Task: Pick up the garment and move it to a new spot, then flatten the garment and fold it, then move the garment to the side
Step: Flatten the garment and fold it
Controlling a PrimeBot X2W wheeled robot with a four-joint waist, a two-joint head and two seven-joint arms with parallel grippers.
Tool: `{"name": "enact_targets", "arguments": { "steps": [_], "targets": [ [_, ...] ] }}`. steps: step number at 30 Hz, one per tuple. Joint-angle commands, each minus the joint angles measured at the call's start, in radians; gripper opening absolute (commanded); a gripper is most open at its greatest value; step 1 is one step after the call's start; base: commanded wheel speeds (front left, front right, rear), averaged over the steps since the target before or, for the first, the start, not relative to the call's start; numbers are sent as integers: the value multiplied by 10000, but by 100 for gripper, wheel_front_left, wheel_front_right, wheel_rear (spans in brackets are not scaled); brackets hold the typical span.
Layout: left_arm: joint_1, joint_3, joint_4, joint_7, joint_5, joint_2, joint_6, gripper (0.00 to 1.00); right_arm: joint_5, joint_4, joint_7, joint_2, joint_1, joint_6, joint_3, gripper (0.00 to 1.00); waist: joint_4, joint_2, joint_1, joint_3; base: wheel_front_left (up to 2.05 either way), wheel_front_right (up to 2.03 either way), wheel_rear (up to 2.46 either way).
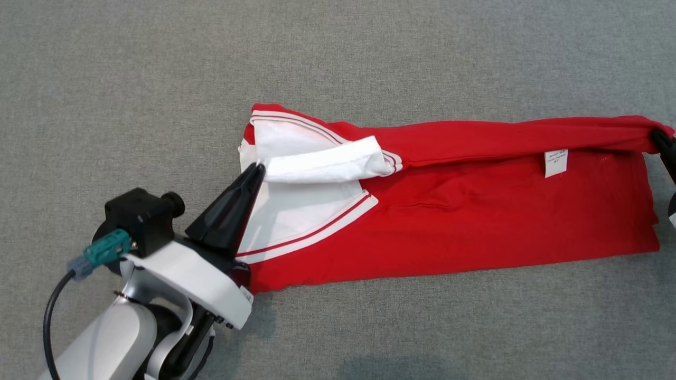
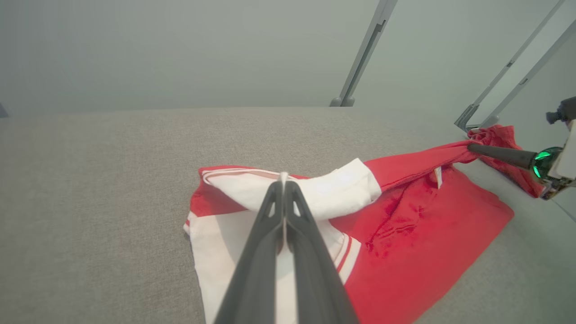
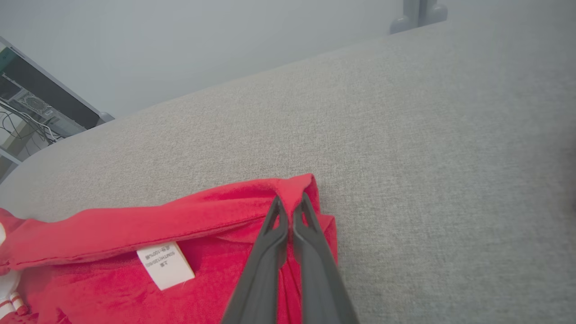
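Grips the soft red garment point(image 1: 475, 221) at both ends: left gripper point(image 1: 257, 169) clenched on its white collar point(image 1: 327, 161), left; right gripper point(image 3: 291, 201) pinching the bunched hem point(image 3: 297, 184), right. Lies stretched over coarse grey cloth point(image 1: 369, 53).

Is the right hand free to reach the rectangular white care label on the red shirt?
Probably not yet: the right hand is shut on the edge of the red shirt. The white care label lies uncovered nearby.

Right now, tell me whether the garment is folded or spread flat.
Partly folded: the garment has its far edge doubled over its body, pinched by the left gripper and right gripper.
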Motion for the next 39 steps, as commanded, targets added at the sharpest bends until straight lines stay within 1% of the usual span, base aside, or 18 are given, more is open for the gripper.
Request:
{"name": "enact_targets", "arguments": {
  "steps": [1, 7, 8, 14, 18, 24, 27, 28, 32, 33, 34, 35, 36, 39],
  "targets": [
    [50, 483, -399, -91, -85, 340, 174, 0, 61, -73, -211, -402, 433, -29, -118, 0, 13, 0, 0, -13, 0, 0, 0],
    [710, 510, -727, -2, -321, 419, 450, 0, 238, -52, -174, -447, 855, -29, -151, 0, 75, 0, 0, -90, 0, 0, 0],
    [960, 468, -748, 44, -379, 437, 548, 0, 235, 10, -169, -480, 1006, -29, -159, 0, 79, 0, 0, -115, 0, 0, 0],
    [1467, 423, -639, 20, -564, 380, 719, 0, 262, 71, -85, -395, 1335, -29, -105, 0, 72, 0, 0, -147, 0, 0, 0],
    [1523, 215, -247, 45, -418, 368, 725, 0, 157, 184, -27, -307, 1566, -29, 0, 0, 107, 0, 0, -159, 0, 0, 0],
    [1456, -148, 594, 114, -298, 182, 635, 0, -56, 420, 59, -99, 1658, -29, 134, 0, 82, 0, 0, -227, 0, 0, 0],
    [1445, -306, 1032, 102, -218, 71, 636, 0, -192, 503, 90, -18, 1658, -29, 203, 0, 53, 0, 0, -278, 0, 0, 0],
    [1463, -377, 1341, 127, -259, -49, 658, 0, -134, 556, 156, 101, 1682, -29, 204, 0, 48, 0, 0, -316, 0, 0, 0],
    [1368, -437, 1834, 31, -198, -206, 693, 0, -70, 535, 179, 198, 1704, -29, 174, 0, 51, 0, 0, -347, 0, 0, 0],
    [1343, -431, 1923, 5, -203, -254, 711, 5, -69, 539, 183, 205, 1711, -29, 168, 7, 57, 0, 0, -356, 0, 0, 0],
    [1328, -416, 1999, -17, -231, -309, 730, 35, -72, 548, 186, 215, 1716, -29, 162, 38, 57, 0, 0, -364, 0, 0, 0],
    [1311, -416, 2059, -30, -244, -345, 734, 64, -97, 565, 165, 219, 1717, -29, 153, 100, 53, 0, 0, -380, 0, 0, 0],
    [1295, -395, 2099, -91, -235, -378, 753, 100, -138, 581, 107, 217, 1718, -29, 132, 100, 52, 0, 0, -404, 0, 0, 0],
    [1267, -310, 2148, -281, -213, -431, 805, 100, -332, 593, -143, 160, 1732, -29, 65, 100, 49, 0, 0, -518, 0, 0, 0]
  ]
}}
